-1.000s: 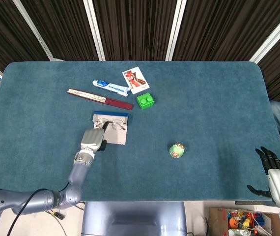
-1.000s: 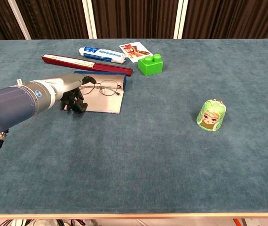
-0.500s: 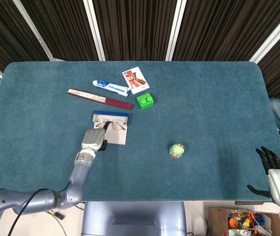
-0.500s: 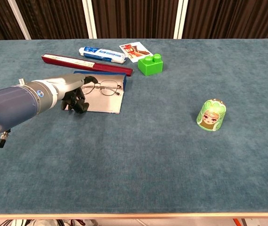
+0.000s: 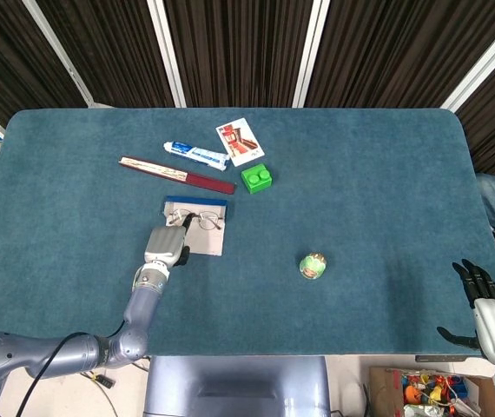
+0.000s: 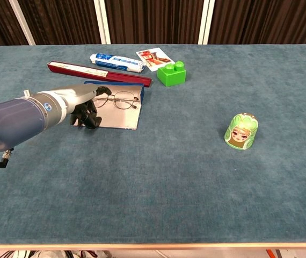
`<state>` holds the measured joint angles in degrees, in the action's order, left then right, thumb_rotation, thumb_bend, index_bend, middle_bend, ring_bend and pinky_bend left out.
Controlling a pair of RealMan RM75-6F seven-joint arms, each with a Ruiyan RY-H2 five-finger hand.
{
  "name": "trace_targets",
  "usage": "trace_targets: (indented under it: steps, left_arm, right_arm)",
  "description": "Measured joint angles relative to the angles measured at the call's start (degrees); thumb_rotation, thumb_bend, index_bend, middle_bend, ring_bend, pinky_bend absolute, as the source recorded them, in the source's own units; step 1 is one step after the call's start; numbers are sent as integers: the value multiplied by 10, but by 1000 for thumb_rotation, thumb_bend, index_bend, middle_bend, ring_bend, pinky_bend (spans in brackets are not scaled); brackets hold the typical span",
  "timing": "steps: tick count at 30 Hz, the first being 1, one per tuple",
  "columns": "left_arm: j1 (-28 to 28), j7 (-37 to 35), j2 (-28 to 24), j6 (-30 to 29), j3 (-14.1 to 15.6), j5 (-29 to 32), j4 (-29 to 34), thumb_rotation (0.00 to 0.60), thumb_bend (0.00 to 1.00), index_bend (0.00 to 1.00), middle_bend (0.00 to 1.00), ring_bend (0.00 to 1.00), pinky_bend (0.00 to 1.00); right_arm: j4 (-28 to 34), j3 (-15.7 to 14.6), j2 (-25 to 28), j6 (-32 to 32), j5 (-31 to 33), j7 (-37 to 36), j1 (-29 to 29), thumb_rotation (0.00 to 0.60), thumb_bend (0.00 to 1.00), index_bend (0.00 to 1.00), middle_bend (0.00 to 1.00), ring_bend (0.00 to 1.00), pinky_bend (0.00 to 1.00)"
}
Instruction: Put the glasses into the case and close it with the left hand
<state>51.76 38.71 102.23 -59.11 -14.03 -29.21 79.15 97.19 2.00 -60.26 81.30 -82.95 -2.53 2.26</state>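
Far left: left hand [image 6: 83, 107] at the near left corner of the open case [image 6: 122, 117], fingers [image 6: 90, 119] curled downward beside the case's left edge, one finger stretched out toward the middle of the glasses [image 6: 118, 99]; whether touching the frame or just short of it, cannot tell. Glasses lying flat inside the open case, to the right of and slightly beyond the fingers, long axis running left to right along the case, lenses toward the far blue rim [image 5: 197, 201]. Case's long axis likewise left to right, grey flap spread toward the robot, so probably a fold away from the robot to close. Beyond the case: a dark red folded fan [image 6: 96, 73], a toothpaste tube [image 6: 116, 62], a card [image 6: 153, 58], a green block [image 6: 172, 73]. Further right on the surface [image 6: 196, 177], a small green doll [image 6: 241, 131], well apart. Far right: right hand [image 5: 482, 300] off the surface edge, fingers spread, holding nothing, much farther from the case than the left.
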Motion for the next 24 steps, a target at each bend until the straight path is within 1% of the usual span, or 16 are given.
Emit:
trace_targets:
  steps: [24]
  left_arm:
    - [-3,5,12,-3,5,-8,-13,600,527,0,745,672,663]
  right_arm:
    - [2,1,0,-1,3,1,0,600,98,0,0,0,169]
